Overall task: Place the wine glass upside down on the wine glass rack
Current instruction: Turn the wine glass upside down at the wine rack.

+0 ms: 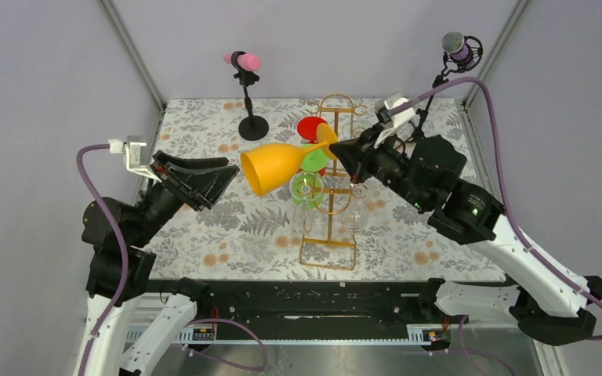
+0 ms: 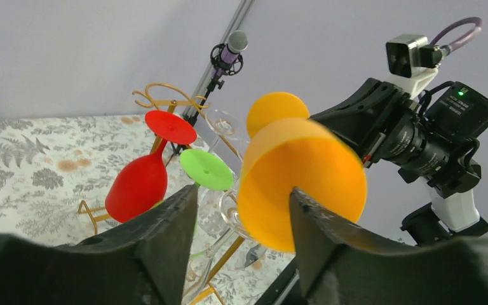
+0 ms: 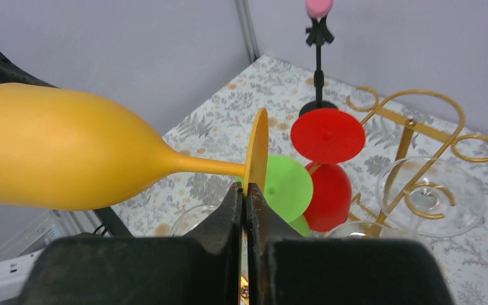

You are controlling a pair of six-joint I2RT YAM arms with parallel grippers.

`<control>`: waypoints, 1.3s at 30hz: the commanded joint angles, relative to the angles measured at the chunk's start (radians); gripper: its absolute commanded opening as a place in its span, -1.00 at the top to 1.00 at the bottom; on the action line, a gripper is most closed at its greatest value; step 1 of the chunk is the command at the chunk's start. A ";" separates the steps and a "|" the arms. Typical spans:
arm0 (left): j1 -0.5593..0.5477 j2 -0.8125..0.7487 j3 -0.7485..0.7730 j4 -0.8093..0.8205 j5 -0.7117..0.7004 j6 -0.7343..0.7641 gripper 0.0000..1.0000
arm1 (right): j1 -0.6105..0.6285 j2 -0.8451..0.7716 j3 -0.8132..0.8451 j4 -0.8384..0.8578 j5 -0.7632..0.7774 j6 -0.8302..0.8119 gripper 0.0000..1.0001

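The orange wine glass (image 1: 274,164) hangs level in the air, its bowl (image 3: 57,155) pointing left and its foot disc (image 3: 257,152) pointing right. My right gripper (image 3: 246,190) is shut on the edge of that foot disc, above the rack. The gold wire wine glass rack (image 1: 329,223) stands mid-table just behind and below the glass; its arched top (image 3: 419,101) shows in the right wrist view. My left gripper (image 2: 243,190) is open, and the bowl's rim (image 2: 302,184) sits just past its fingertips. In the top view, the left gripper (image 1: 223,186) is left of the bowl.
A red glass (image 3: 327,136), a green one (image 3: 286,187) and clear glasses (image 3: 429,197) hang on the rack. A pink microphone stand (image 1: 243,60) is at the back, a purple one (image 1: 458,47) back right. Grey walls close in the table.
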 commanded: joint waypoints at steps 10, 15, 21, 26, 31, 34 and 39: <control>-0.003 -0.017 0.132 -0.035 0.000 0.024 -0.26 | 0.004 -0.194 -0.109 0.257 -0.161 -0.423 1.00; -0.003 -0.003 0.186 -0.066 0.000 0.013 -0.26 | 0.003 -0.282 -0.214 0.261 -0.346 -0.698 1.00; -0.005 0.003 0.149 -0.011 0.113 -0.011 -0.25 | 0.004 -0.304 -0.267 0.317 -0.503 -0.838 1.00; -0.004 0.005 0.066 0.087 0.233 -0.031 -0.18 | 0.004 -0.205 -0.181 0.330 -0.611 -0.904 1.00; -0.012 0.027 0.041 0.149 0.312 -0.057 -0.14 | 0.010 -0.133 -0.165 0.428 -0.652 -0.895 1.00; -0.021 0.035 0.038 0.154 0.335 -0.062 -0.11 | 0.026 -0.099 -0.158 0.456 -0.673 -0.915 1.00; -0.035 0.041 0.020 0.165 0.362 -0.075 -0.04 | 0.072 -0.040 -0.120 0.440 -0.629 -0.971 1.00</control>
